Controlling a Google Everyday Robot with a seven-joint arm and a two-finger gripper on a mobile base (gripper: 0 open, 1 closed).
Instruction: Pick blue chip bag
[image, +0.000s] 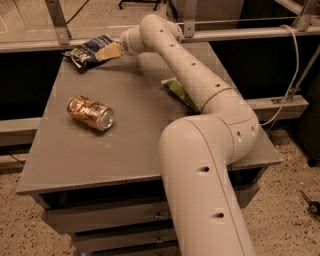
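The blue chip bag (86, 52) lies at the far left corner of the grey table (135, 140), dark navy with white lettering. My gripper (106, 51) is at the end of the long white arm, reaching across the table. Its pale fingers rest at the bag's right edge, over or against it. The green chip bag (178, 90) lies right of the table's middle, mostly hidden behind my arm. The golden-orange drink can (91, 112) lies on its side at the left.
My large white arm (205, 150) covers the right half of the table. A metal rail and glass panel (55, 20) run behind the table's far edge. Drawers (110, 220) sit under the front edge. A white cable (292, 75) hangs at the right.
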